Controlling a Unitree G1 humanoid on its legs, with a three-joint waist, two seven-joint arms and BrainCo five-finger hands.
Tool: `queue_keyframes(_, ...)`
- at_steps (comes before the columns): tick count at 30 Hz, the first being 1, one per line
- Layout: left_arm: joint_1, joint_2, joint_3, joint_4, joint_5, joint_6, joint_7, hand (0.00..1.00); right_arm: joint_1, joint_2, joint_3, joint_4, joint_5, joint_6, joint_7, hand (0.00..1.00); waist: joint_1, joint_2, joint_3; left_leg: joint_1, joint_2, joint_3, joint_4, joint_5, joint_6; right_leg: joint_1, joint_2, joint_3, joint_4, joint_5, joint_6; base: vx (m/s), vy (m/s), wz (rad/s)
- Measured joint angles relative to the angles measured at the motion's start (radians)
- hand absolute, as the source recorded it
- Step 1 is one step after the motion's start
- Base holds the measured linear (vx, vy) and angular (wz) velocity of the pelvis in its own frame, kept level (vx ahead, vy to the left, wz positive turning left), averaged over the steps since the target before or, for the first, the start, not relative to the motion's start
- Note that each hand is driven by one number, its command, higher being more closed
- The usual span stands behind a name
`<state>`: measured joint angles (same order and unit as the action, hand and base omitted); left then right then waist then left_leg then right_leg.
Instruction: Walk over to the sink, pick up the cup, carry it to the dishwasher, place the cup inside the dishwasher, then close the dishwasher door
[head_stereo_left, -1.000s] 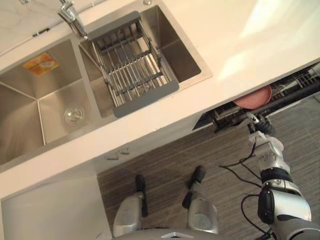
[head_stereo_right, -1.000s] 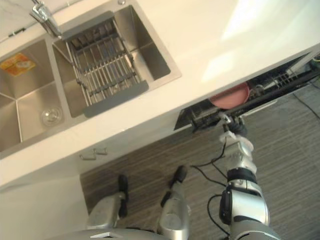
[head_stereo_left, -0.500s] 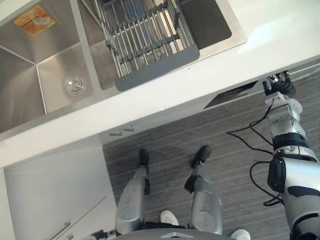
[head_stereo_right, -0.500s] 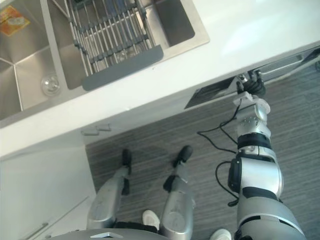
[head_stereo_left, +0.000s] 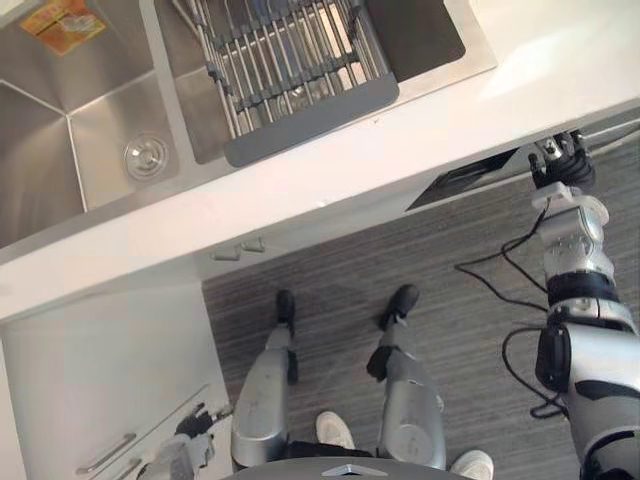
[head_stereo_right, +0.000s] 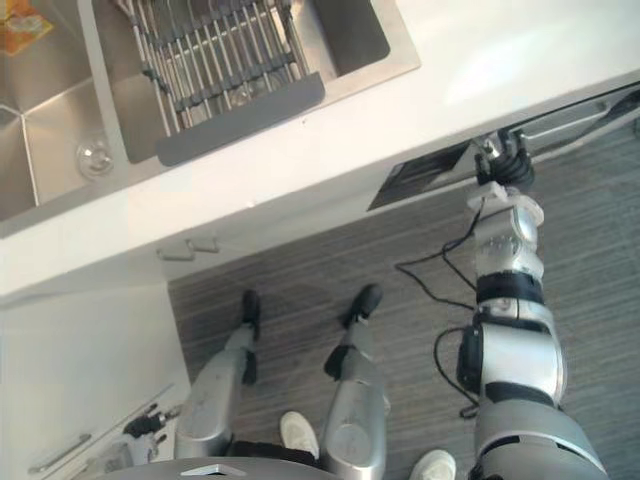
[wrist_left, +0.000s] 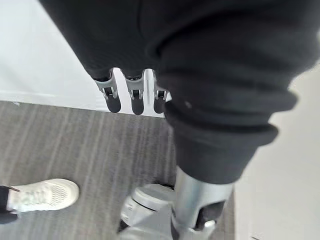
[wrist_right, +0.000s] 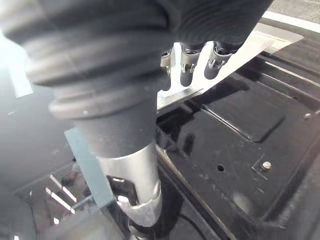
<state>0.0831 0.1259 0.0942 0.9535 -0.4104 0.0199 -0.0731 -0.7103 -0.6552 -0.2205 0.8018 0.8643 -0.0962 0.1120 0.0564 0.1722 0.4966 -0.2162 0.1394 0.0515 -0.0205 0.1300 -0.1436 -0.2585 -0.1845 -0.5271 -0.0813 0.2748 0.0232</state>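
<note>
I see my right hand (head_stereo_left: 562, 168) open, straight fingers on the dishwasher door's (wrist_right: 240, 125) top edge, left hand (wrist_left: 132, 97) hanging relaxed.

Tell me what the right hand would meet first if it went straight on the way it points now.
Most likely the dishwasher door: the right hand points its fingers at the door's pale edge, seemingly very close to it, though depth is unclear.

Brushed steel sink (head_stereo_left: 45, 150), smooth white countertop (head_stereo_left: 450, 110)
</note>
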Motion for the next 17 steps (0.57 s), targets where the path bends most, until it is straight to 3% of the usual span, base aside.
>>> queue_keyframes(2, 0.001, 0.001, -0.017, -0.003, -0.013, -0.007, -0.012, 0.0, 0.103, 0.054, -0.019, -0.064, -0.057, -0.017, 0.012, 0.0, -0.007, -0.008, -0.005, 0.04, 0.0, 0.002, 0.001, -0.013, 0.0, 0.04, 0.0, 0.003, 0.0, -0.01, 0.005, 0.01, 0.003, 0.02)
queue_keyframes(5, 0.027, 0.006, -0.01, 0.001, -0.025, 0.015, -0.043, 0.0, 0.287, 0.179, -0.026, -0.126, -0.134, -0.033, 0.01, 0.0, -0.011, -0.053, -0.073, 0.065, 0.001, 0.016, 0.002, -0.036, 0.0, 0.055, 0.003, 0.019, 0.0, -0.021, 0.01, 0.08, 0.014, -0.13)
queue_keyframes(8, 0.074, 0.033, 0.018, 0.015, -0.042, 0.07, -0.087, 0.0, 0.497, 0.287, -0.046, -0.131, -0.229, -0.033, -0.015, 0.0, -0.023, -0.107, -0.161, 0.141, 0.01, 0.039, 0.0, -0.073, 0.0, 0.128, 0.01, 0.026, -0.003, -0.044, 0.033, 0.12, 0.031, -0.12)
queue_keyframes(12, 0.11, 0.046, 0.02, 0.038, -0.082, 0.11, -0.122, 0.0, 0.661, 0.349, -0.088, -0.159, -0.289, -0.033, -0.03, 0.0, -0.032, -0.14, -0.26, 0.21, 0.015, 0.079, -0.002, -0.118, -0.001, 0.182, 0.014, 0.048, -0.007, -0.072, 0.045, 0.12, 0.045, -0.21)
queue_keyframes(17, 0.108, 0.039, -0.007, 0.062, -0.167, 0.173, -0.162, 0.0, 0.762, 0.455, -0.095, -0.069, -0.396, -0.009, -0.035, 0.0, -0.054, -0.147, -0.322, 0.297, 0.016, 0.102, -0.026, -0.134, -0.002, 0.247, 0.014, 0.047, -0.007, -0.088, 0.066, 0.12, 0.041, -0.1)
